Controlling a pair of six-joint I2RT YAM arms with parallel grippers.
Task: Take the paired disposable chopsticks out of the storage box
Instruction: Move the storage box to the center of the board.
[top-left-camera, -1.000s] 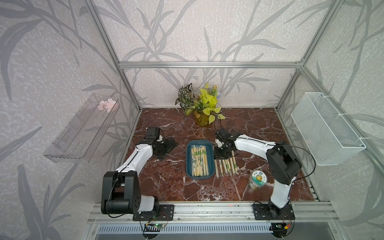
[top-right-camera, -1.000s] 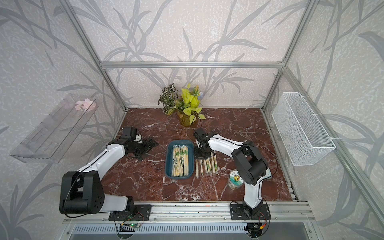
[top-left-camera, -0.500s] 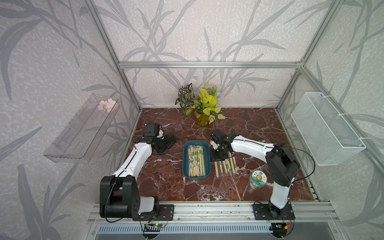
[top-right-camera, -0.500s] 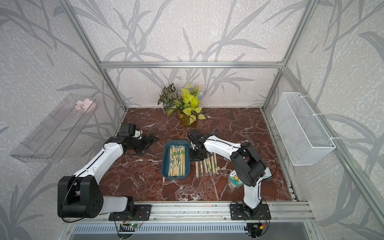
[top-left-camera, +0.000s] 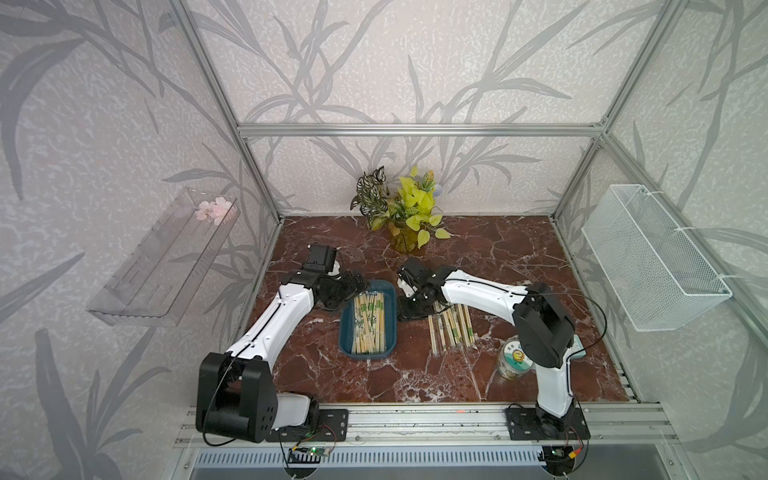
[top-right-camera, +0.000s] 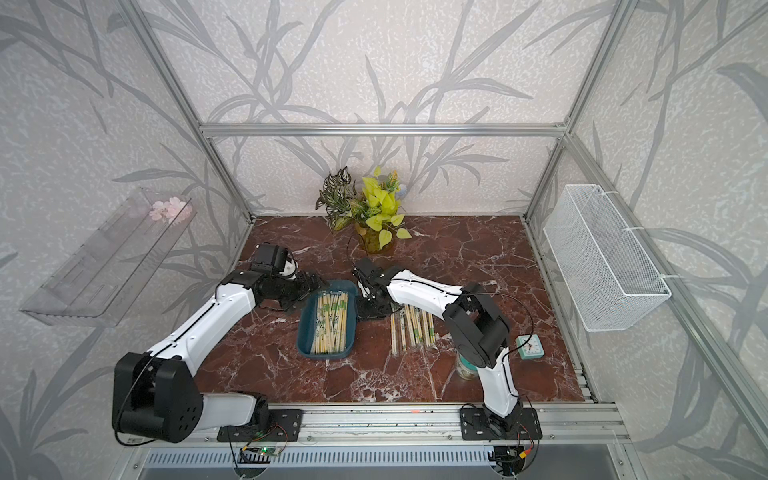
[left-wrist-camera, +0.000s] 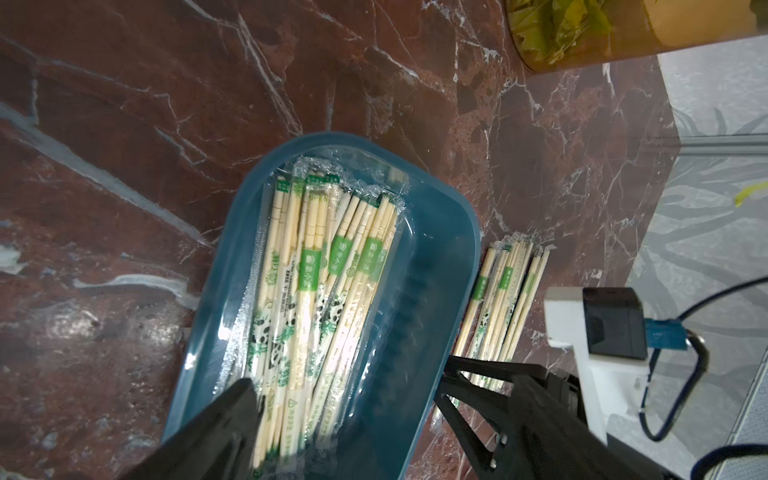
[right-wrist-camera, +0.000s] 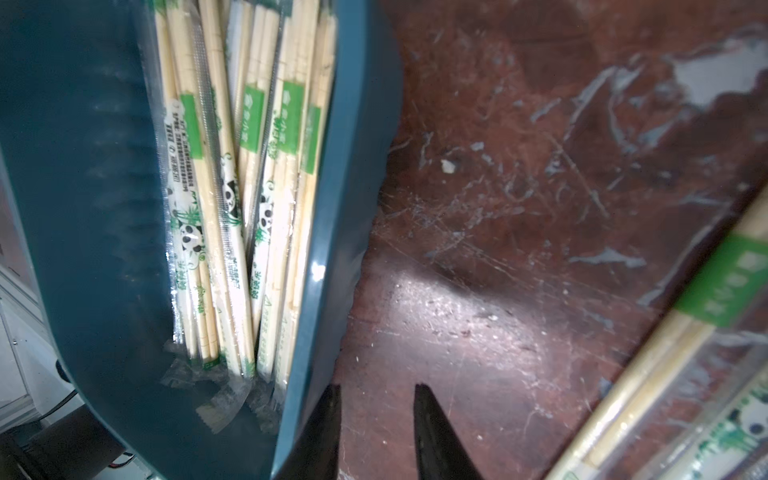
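top views: chopsticks are lying in box, row lying beside on table | left wrist: left claw is gaping over box end (gripping nothing) | right wrist: right claw is hanging ajar, empty, beside box wall

One sleeve of the paired disposable chopsticks reads "OPEN".

storage box: dark teal | paired disposable chopsticks: pale, green labels, panda marks | table: red-brown marble

Glossy plastic storage box on polished marble table.
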